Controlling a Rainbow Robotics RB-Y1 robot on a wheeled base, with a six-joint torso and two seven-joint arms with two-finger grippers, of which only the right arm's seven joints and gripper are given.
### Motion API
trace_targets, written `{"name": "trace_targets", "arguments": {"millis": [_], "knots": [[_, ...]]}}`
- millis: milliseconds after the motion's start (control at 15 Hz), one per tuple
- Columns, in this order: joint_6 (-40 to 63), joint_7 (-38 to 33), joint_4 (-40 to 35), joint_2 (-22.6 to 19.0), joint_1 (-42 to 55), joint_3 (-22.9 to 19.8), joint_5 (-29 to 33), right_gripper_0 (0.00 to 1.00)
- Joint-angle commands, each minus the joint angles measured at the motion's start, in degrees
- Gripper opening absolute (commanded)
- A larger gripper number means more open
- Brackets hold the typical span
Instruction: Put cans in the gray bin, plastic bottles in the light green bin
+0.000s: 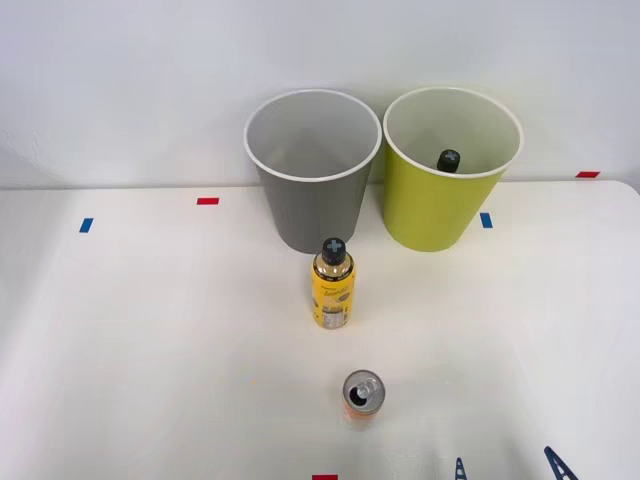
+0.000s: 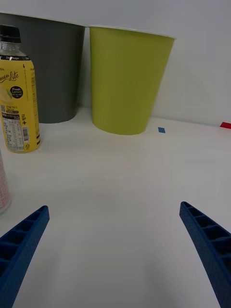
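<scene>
The gray bin (image 1: 312, 170) and the light green bin (image 1: 448, 170) stand side by side at the back of the table. A black bottle cap (image 1: 449, 160) shows inside the light green bin. A yellow-labelled plastic bottle (image 1: 333, 285) with a black cap stands upright in front of the gray bin. Nearer to me stands the can (image 1: 363, 393), its silver top up. My right gripper (image 1: 507, 468) is open and holds nothing, low at the front right, to the right of the can. The wrist view shows the gripper (image 2: 114, 208), bottle (image 2: 18, 96), can's edge (image 2: 2, 187), gray bin (image 2: 53, 72) and green bin (image 2: 127, 82).
The white table (image 1: 150, 330) carries small tape marks: blue (image 1: 86, 225) and red (image 1: 207, 201) at the left, blue (image 1: 486, 220) and red (image 1: 588, 174) at the right, red (image 1: 325, 477) at the front edge. A white wall rises behind the bins.
</scene>
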Motion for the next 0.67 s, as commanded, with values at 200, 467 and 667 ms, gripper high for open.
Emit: {"name": "trace_targets", "arguments": {"millis": [200, 467, 667], "knots": [[0.0, 0.0, 0.0, 0.0, 0.0, 0.0, 0.0, 0.94], [0.0, 0.0, 0.0, 0.0, 0.0, 0.0, 0.0, 0.94], [0.0, 0.0, 0.0, 0.0, 0.0, 0.0, 0.0, 0.94]]}}
